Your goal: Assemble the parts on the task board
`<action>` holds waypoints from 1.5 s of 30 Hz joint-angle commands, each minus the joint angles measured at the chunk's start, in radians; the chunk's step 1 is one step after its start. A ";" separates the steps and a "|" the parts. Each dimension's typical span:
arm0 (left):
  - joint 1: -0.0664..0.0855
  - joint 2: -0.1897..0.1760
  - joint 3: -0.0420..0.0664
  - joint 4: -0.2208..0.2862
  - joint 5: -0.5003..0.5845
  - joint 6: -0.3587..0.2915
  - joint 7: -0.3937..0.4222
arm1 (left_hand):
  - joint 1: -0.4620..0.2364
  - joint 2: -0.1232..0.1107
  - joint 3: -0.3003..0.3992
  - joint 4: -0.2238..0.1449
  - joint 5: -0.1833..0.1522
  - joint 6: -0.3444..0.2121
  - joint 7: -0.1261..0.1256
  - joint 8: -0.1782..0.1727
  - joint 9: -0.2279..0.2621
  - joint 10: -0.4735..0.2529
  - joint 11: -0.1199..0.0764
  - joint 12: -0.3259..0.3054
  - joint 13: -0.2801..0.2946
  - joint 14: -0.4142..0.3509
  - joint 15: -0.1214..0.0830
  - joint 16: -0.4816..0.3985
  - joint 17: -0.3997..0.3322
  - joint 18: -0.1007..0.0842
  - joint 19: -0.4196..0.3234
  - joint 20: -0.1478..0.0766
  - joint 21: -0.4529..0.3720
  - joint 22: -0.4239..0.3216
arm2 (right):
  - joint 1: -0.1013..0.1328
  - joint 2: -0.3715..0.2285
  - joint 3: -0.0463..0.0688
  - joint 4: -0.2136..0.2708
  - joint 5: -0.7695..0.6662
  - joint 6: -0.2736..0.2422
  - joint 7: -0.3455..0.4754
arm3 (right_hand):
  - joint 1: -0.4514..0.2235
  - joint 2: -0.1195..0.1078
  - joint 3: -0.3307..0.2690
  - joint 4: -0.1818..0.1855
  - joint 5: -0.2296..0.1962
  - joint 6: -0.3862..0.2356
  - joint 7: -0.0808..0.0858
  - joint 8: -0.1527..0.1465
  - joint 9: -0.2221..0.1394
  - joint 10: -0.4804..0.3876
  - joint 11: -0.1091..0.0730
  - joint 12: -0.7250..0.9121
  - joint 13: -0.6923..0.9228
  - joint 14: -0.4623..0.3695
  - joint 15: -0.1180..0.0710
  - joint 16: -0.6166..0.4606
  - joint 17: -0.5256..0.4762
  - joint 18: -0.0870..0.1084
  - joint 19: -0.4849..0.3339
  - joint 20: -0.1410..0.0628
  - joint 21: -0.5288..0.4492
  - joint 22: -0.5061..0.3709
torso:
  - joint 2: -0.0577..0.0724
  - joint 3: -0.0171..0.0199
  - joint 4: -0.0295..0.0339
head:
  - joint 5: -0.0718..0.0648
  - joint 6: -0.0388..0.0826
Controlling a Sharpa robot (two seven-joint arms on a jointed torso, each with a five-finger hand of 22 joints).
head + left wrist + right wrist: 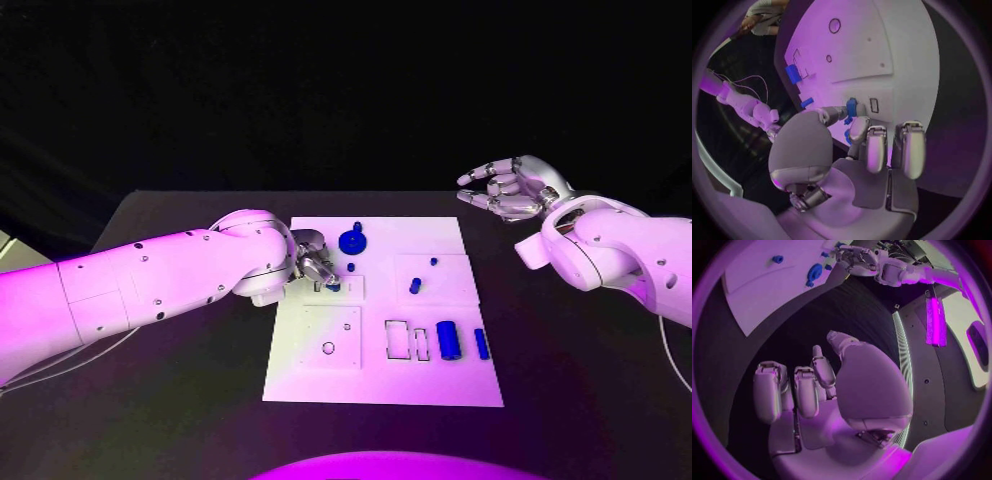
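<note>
The white task board (433,375) lies in the middle of the black table. My left hand (309,260) is low over the board's left side and pinches a small blue part (852,107) between thumb and a finger, right at a rectangular slot (873,104). A round blue part (353,241) stands near the board's far edge. Small blue pegs (415,285) sit mid-board, and a blue cylinder (450,340) and a blue bar (482,344) lie near the right edge. My right hand (512,188) is raised beyond the board's far right corner, fingers loosely apart, holding nothing.
The board has several cut-out recesses (397,338) and a raised plate with a hole (332,337) on its near left. Black table (577,360) surrounds the board on all sides. In the right wrist view the board (761,290) lies off beyond my right hand (817,390).
</note>
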 commanded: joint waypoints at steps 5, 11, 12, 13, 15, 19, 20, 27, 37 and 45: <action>-0.001 0.001 -0.001 0.001 -0.011 0.026 -0.003 | -0.002 0.009 0.173 -0.182 0.006 0.014 -0.012 0.003 0.099 0.007 0.002 0.002 -0.001 0.100 -0.005 -0.001 0.252 -0.004 0.020 -0.007 -0.003 0.108 | 0.000 0.000 0.000 0.003 -0.014 0.005 0.008 | -0.011 -0.001 -0.003 0.003 0.006 -0.003 0.002 -0.005 -0.001 -0.007 -0.002 -0.004 0.000 0.081 0.009 -0.006 0.173 0.015 0.058 0.009 -0.003 0.122 | 0.000 0.0005 0.0001 | 0.001 0.000; -0.001 0.002 -0.001 0.004 -0.010 0.035 -0.003 | -0.002 0.008 0.173 -0.183 0.007 0.014 -0.012 0.003 0.099 0.007 0.001 0.003 0.000 0.101 -0.005 -0.001 0.253 -0.003 0.020 -0.007 -0.003 0.108 | -0.001 0.000 0.000 0.004 -0.014 0.006 0.008 | -0.011 -0.001 -0.003 0.003 0.006 -0.003 0.002 -0.005 -0.001 -0.007 -0.002 -0.004 0.000 0.081 0.009 -0.006 0.173 0.015 0.058 0.009 -0.003 0.122 | 0.000 0.0001 0.0005 | 0.001 -0.001; -0.002 0.002 -0.001 0.005 -0.009 0.037 -0.003 | -0.002 0.008 0.173 -0.183 0.007 0.014 -0.012 0.003 0.099 0.007 0.001 0.003 0.000 0.101 -0.005 -0.001 0.253 -0.003 0.020 -0.007 -0.003 0.108 | -0.001 0.000 0.000 0.004 -0.014 0.006 0.008 | -0.011 -0.001 -0.003 0.003 0.006 -0.003 0.002 -0.005 -0.001 -0.007 -0.002 -0.004 0.000 0.081 0.009 -0.006 0.173 0.015 0.058 0.009 -0.003 0.122 | 0.000 0.0002 0.0004 | 0.001 -0.001; -0.002 0.003 -0.001 0.005 -0.008 0.038 -0.002 | -0.003 0.007 0.173 -0.183 0.007 0.014 -0.012 0.003 0.099 0.007 0.001 0.002 -0.001 0.101 -0.005 -0.001 0.253 -0.004 0.020 -0.007 -0.003 0.109 | -0.001 0.000 0.000 0.004 -0.014 0.006 0.008 | -0.011 -0.001 -0.003 0.003 0.006 -0.003 0.002 -0.005 -0.001 -0.007 -0.002 -0.004 0.000 0.081 0.009 -0.006 0.173 0.015 0.058 0.009 -0.003 0.122 | 0.000 0.0000 0.0004 | 0.001 -0.001; -0.002 0.004 -0.002 0.005 -0.007 0.039 -0.002 | -0.004 0.006 0.172 -0.183 0.008 0.014 -0.012 0.003 0.100 0.007 0.001 0.002 -0.001 0.101 -0.005 -0.001 0.253 -0.004 0.020 -0.007 -0.003 0.109 | -0.001 0.000 0.000 0.004 -0.014 0.006 0.008 | -0.011 -0.001 -0.003 0.003 0.006 -0.003 0.002 -0.005 -0.001 -0.007 -0.002 -0.004 0.000 0.081 0.009 -0.006 0.173 0.015 0.058 0.009 -0.003 0.122 | 0.000 0.0002 0.0002 | 0.002 -0.001; -0.002 0.007 -0.002 0.003 -0.005 0.040 -0.001 | -0.008 0.005 0.171 -0.182 0.009 0.015 -0.013 0.004 0.100 0.008 0.001 0.003 0.000 0.101 -0.006 -0.001 0.253 -0.004 0.021 -0.007 -0.003 0.109 | -0.001 -0.001 0.000 0.005 -0.014 0.006 0.008 | -0.011 -0.001 -0.003 0.003 0.006 -0.003 0.002 -0.005 -0.001 -0.007 -0.002 -0.004 0.000 0.081 0.009 -0.006 0.173 0.015 0.058 0.009 -0.003 0.122 | 0.000 0.0010 -0.0001 | 0.002 -0.001; -0.002 0.008 -0.002 0.002 -0.005 0.040 0.000 | -0.011 0.005 0.169 -0.181 0.009 0.016 -0.013 0.004 0.101 0.011 0.001 0.005 0.004 0.101 -0.006 -0.001 0.253 -0.004 0.021 -0.008 -0.003 0.109 | -0.001 -0.001 0.000 0.005 -0.014 0.006 0.008 | -0.012 -0.001 -0.004 0.004 0.008 -0.002 0.002 -0.005 -0.002 -0.005 -0.002 -0.004 0.001 0.081 0.009 -0.007 0.171 0.015 0.057 0.010 -0.004 0.122 | 0.000 0.0010 -0.0001 | 0.001 0.000; -0.002 0.013 -0.003 -0.006 0.000 0.038 0.000 | -0.029 0.007 0.155 -0.171 0.004 0.024 -0.019 0.008 0.106 0.017 -0.003 0.010 0.010 0.101 -0.008 0.000 0.254 -0.004 0.020 -0.010 -0.003 0.109 | -0.001 -0.002 0.000 0.006 -0.014 0.006 0.008 | -0.012 -0.001 -0.004 0.004 0.008 -0.002 0.002 -0.005 -0.002 -0.005 -0.002 -0.004 0.001 0.081 0.009 -0.007 0.171 0.015 0.057 0.010 -0.004 0.122 | 0.000 0.0011 -0.0002 | 0.000 -0.001; -0.002 0.023 -0.004 -0.019 0.007 0.042 -0.001 | -0.052 0.015 0.133 -0.153 -0.002 0.031 -0.026 0.009 0.111 0.019 -0.008 0.011 0.012 0.101 -0.013 0.000 0.255 -0.003 0.020 -0.014 -0.004 0.108 | -0.001 -0.004 0.000 0.007 -0.014 0.006 0.008 | -0.012 -0.001 -0.004 0.004 0.008 -0.002 0.002 -0.005 -0.002 -0.005 -0.002 -0.004 0.001 0.081 0.009 -0.007 0.171 0.015 0.057 0.010 -0.004 0.122 | 0.001 0.0013 -0.0005 | -0.002 -0.001; -0.002 0.031 -0.004 -0.030 0.014 0.052 -0.005 | -0.097 0.020 0.055 -0.111 -0.014 0.045 -0.034 0.003 0.112 0.021 -0.015 0.013 0.018 0.102 -0.019 0.001 0.256 -0.003 0.020 -0.020 -0.006 0.106 | -0.001 -0.003 0.000 0.006 -0.012 0.008 0.009 | -0.013 -0.001 -0.005 0.005 0.008 -0.002 0.002 -0.005 -0.002 -0.006 -0.002 -0.006 0.000 0.081 0.008 -0.008 0.171 0.016 0.056 0.010 -0.006 0.120 | 0.001 0.0013 0.0001 | -0.003 -0.004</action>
